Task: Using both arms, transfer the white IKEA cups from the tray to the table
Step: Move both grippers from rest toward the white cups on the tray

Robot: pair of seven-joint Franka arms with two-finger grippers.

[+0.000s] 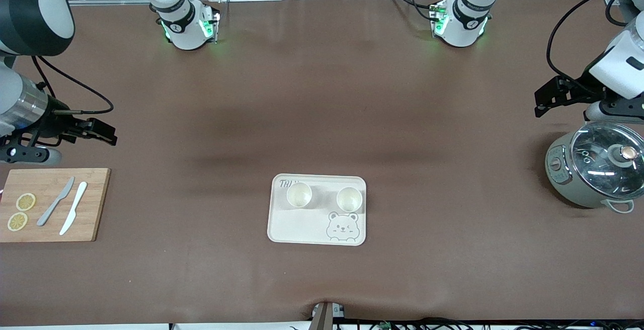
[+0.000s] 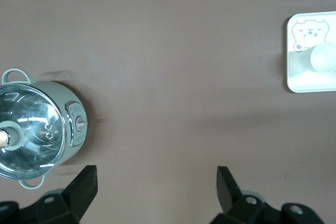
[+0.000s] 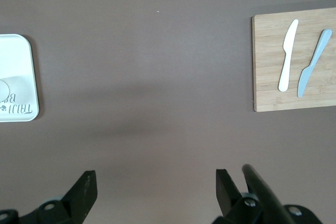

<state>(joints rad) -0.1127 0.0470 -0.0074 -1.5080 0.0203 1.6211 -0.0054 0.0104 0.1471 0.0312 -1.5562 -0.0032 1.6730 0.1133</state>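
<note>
Two white cups stand upright on the cream tray (image 1: pixel 302 229), side by side along its edge farther from the front camera: one cup (image 1: pixel 299 194) toward the right arm's end, over the lettering, and the other cup (image 1: pixel 349 199) toward the left arm's end, just above the bear face. The tray lies near the middle of the brown table (image 1: pixel 322 93), and neither cup has been moved off it yet. Both arms wait well apart from the tray. The right gripper (image 1: pixel 103 134) hangs over bare table just beside the wooden cutting board (image 1: pixel 93 204), which carries two lemon slices (image 1: pixel 21 211), a grey knife (image 1: pixel 56 201) and a white knife (image 1: pixel 73 214); its jaws are spread wide and hold nothing. The left gripper (image 1: pixel 546 99) hangs over the table next to the lidded pot (image 1: pixel 593 171) at the left arm's end, jaws likewise spread and empty. Several risks seem likely from here. Light, tapered cups can tip or skid if a finger clips a rim on the way down, and a pinch set too high on the taper could squeeze the cup out of the jaws. Since the cups sit close together, both arms converging at once could bump each other or nudge the neighbouring cup. An arm swinging low could also brush the pot or the board.
</note>
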